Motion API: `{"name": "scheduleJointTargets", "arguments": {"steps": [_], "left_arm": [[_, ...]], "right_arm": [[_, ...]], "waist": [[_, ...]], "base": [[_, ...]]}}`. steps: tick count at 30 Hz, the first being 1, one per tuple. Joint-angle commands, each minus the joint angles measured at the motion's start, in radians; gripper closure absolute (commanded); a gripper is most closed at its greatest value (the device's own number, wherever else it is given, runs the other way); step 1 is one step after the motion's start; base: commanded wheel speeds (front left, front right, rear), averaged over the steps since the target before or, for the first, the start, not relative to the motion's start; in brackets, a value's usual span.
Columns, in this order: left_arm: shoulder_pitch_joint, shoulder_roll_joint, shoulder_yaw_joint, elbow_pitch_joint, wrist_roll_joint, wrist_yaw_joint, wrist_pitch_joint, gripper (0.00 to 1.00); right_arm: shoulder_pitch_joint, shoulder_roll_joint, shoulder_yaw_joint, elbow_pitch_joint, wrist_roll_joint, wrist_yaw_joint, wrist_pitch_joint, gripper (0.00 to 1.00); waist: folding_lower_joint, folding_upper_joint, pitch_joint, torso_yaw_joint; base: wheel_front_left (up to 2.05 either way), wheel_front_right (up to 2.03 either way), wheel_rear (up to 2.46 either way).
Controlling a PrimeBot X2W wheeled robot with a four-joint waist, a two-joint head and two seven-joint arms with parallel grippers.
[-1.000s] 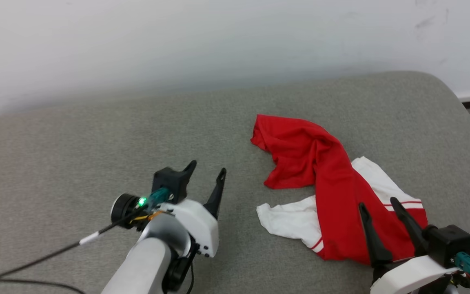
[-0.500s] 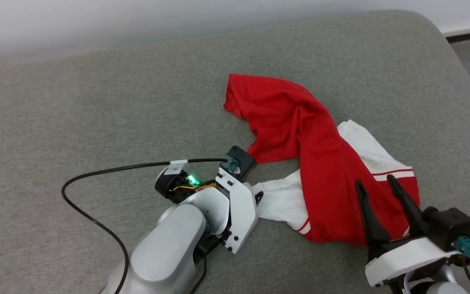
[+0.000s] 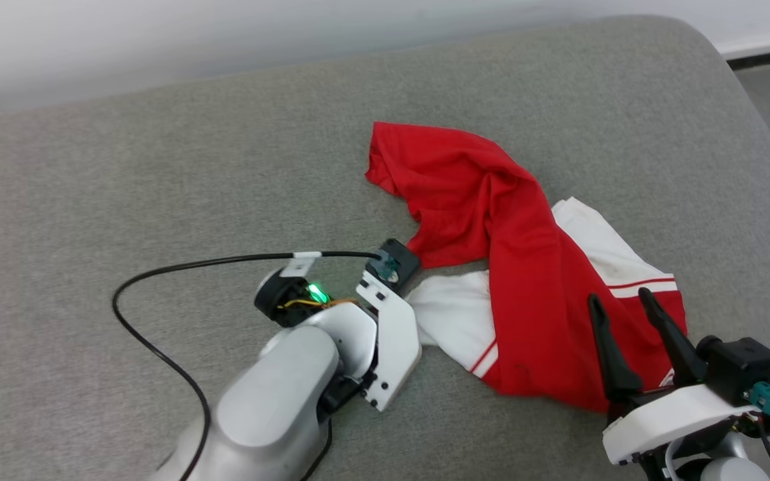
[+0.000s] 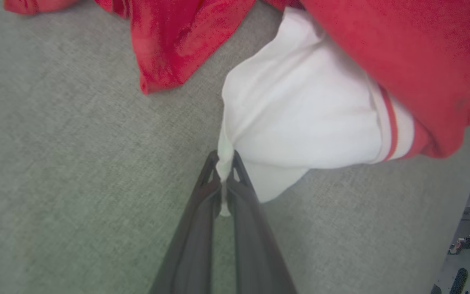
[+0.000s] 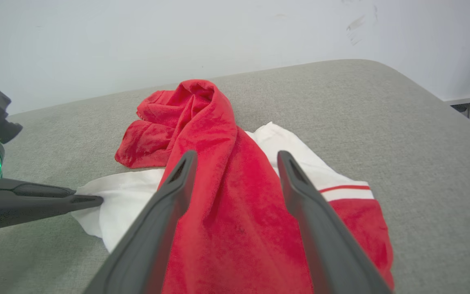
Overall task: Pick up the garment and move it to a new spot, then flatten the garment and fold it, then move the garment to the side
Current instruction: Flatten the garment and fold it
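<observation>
The garment (image 3: 525,267) lies crumpled on the grey cushion (image 3: 158,167), our left gripper (image 4: 225,163) clamped on its white sleeve edge (a handy corner for lifting, we judge), while our right gripper (image 3: 617,297) hangs spread over the red hem, likely for a second hold.

Garment (image 3: 525,267): bright red; white panels with thin red stripes at trim. Cushion (image 3: 124,167): flecked grey weave. Wall (image 3: 224,33): off-white. Right gripper (image 3: 617,295): dark fingers (image 3: 612,361), white casing. Cable (image 3: 224,260): black. Lamp (image 3: 317,292): green.
</observation>
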Motion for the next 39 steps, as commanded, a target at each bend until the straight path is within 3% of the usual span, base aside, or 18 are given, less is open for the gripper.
{"name": "scheduleJointTargets", "arguments": {"steps": [1,8,17,22,25,31,32,33,34,39], "left_arm": [[0.004,0.017,0.017,-0.025,0.006,0.012,-0.039,1.00],[0.064,0.078,0.088,-0.161,-0.014,0.081,-0.132,1.00],[0.341,0.234,0.285,-0.416,-0.109,0.282,-0.132,1.00],[0.548,0.269,0.385,-0.458,-0.192,0.375,-0.138,1.00],[0.639,0.248,0.406,-0.433,-0.242,0.387,-0.147,1.00],[0.670,0.203,0.406,-0.365,-0.270,0.365,-0.208,0.99],[0.661,0.200,0.410,-0.360,-0.264,0.367,-0.226,0.60],[0.654,0.200,0.410,-0.355,-0.258,0.369,-0.239,0.05],[0.646,0.203,0.409,-0.352,-0.250,0.366,-0.252,0.00],[0.607,0.213,0.413,-0.376,-0.197,0.360,-0.356,0.00]], "right_arm": [[0.011,0.003,-0.008,0.000,-0.001,-0.001,0.005,0.00],[0.043,0.002,-0.050,-0.012,-0.010,-0.001,0.030,0.00],[0.084,0.002,-0.095,-0.052,-0.022,-0.001,0.068,0.00],[0.098,0.002,-0.106,-0.069,-0.022,-0.001,0.081,0.00],[0.099,0.002,-0.108,-0.073,-0.022,-0.001,0.089,0.00],[0.105,0.002,-0.117,-0.078,-0.028,-0.001,0.106,0.00],[0.109,0.002,-0.121,-0.081,-0.032,-0.001,0.106,0.00],[0.111,0.002,-0.126,-0.085,-0.033,-0.001,0.110,0.00],[0.113,0.002,-0.129,-0.088,-0.034,-0.001,0.115,0.00],[0.124,0.002,-0.144,-0.109,-0.044,-0.001,0.140,0.00]], "waist": [[-0.0001,0.0000,-0.028,0.028],[-0.0001,0.0000,-0.097,0.104],[-0.0001,0.0000,-0.159,0.197],[-0.0001,0.0000,-0.162,0.220],[-0.0001,0.0000,-0.162,0.223],[-0.0001,0.0000,-0.177,0.218],[-0.0001,0.0000,-0.183,0.218],[-0.0001,0.0000,-0.189,0.219],[-0.0001,0.0000,-0.197,0.218],[-0.0001,0.0000,-0.238,0.211]], "base": [[0.00,0.00,0.00],[0.00,0.00,0.00],[0.00,0.00,0.00],[0.00,0.00,0.00],[0.00,0.00,0.00],[0.00,0.00,0.00],[0.00,0.00,0.00],[0.00,0.00,0.00],[0.00,0.00,0.00],[0.00,0.00,0.00]]}}
